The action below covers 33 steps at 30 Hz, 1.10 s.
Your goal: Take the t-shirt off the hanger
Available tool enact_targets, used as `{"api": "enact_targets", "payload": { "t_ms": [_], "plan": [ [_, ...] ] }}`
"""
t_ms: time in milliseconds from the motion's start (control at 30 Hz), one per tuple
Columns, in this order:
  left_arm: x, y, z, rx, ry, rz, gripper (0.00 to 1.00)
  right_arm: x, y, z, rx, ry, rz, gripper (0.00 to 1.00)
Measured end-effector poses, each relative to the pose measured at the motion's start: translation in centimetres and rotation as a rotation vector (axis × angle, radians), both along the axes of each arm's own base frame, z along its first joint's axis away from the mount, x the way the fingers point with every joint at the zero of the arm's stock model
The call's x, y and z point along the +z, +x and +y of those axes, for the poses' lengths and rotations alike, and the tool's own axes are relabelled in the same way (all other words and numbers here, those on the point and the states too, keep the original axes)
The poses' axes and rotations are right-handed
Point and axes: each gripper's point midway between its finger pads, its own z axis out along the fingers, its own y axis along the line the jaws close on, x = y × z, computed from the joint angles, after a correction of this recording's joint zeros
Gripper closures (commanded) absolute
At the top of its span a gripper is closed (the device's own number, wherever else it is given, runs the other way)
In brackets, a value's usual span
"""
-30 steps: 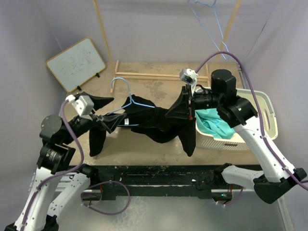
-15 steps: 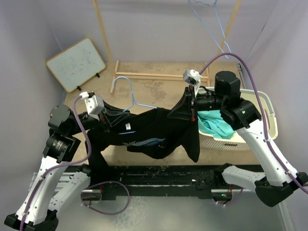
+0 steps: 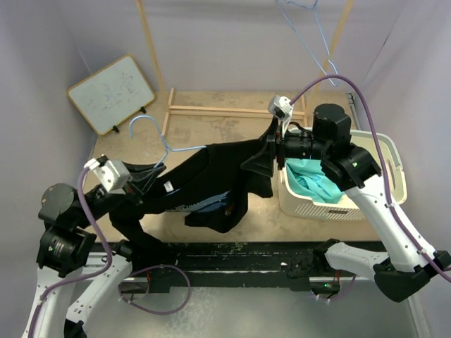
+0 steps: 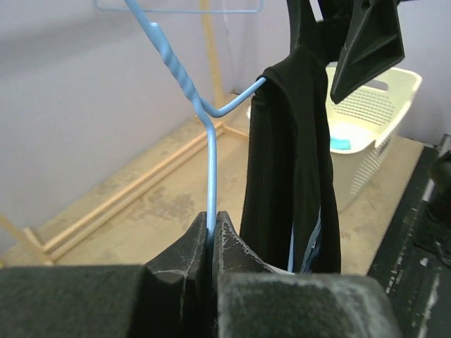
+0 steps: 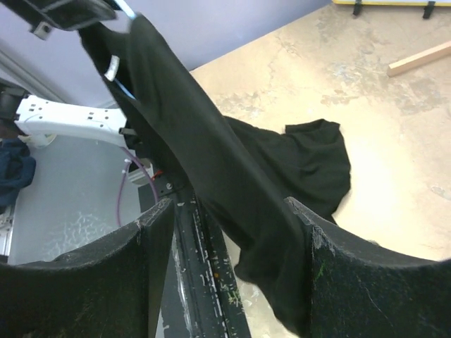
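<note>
A black t-shirt (image 3: 211,176) hangs in the air on a light-blue wire hanger (image 3: 149,124), stretched between my two arms. My left gripper (image 3: 149,177) is shut on the hanger's wire just below its neck; in the left wrist view the blue wire (image 4: 210,155) is pinched between the closed fingers (image 4: 211,227), with the t-shirt (image 4: 289,176) draped beside it. My right gripper (image 3: 262,156) is open at the shirt's far end. In the right wrist view the cloth (image 5: 211,162) runs loosely between the spread fingers (image 5: 229,205), resting against the right one.
A white laundry basket (image 3: 384,151) holding teal cloth stands at the right. A small whiteboard (image 3: 113,91) leans at the back left, and a wooden frame (image 3: 211,109) lies along the back. Another hanger (image 3: 303,32) hangs above. A black rail (image 3: 232,257) runs along the near edge.
My left gripper shut on the hanger and pulled it left and toward the near edge. My right gripper opened, but the shirt's right end is still between its fingers.
</note>
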Motion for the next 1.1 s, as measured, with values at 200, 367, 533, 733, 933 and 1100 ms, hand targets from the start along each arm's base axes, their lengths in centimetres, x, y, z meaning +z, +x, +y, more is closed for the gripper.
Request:
{"api": "enact_targets", "payload": {
  "t_ms": [200, 367, 533, 733, 933, 1100],
  "plan": [
    [1.6, -1.3, 1.7, 0.071, -0.007, -0.053, 1.00, -0.6, 0.9, -0.2, -0.049, -0.017, -0.002, 0.84],
    [1.0, -1.2, 2.2, 0.103, 0.001, -0.028, 1.00, -1.1, 2.1, -0.5, -0.112, -0.038, 0.000, 1.00],
    [0.3, -1.3, 2.8, 0.137, 0.011, -0.008, 1.00, -1.9, 5.4, -2.4, -0.352, -0.096, -0.002, 1.00],
    [0.5, -2.7, 4.0, 0.176, -0.006, -0.032, 1.00, -1.5, 10.1, -8.3, -0.798, -0.153, -0.003, 1.00],
    [0.6, -3.5, 4.9, 0.210, -0.031, -0.044, 1.00, -2.0, 11.7, -11.5, -0.945, -0.156, 0.040, 1.00],
    [1.0, -3.7, 5.7, 0.254, -0.066, -0.053, 1.00, -3.9, 11.1, -10.2, -0.847, -0.162, 0.091, 0.99]
  ]
}}
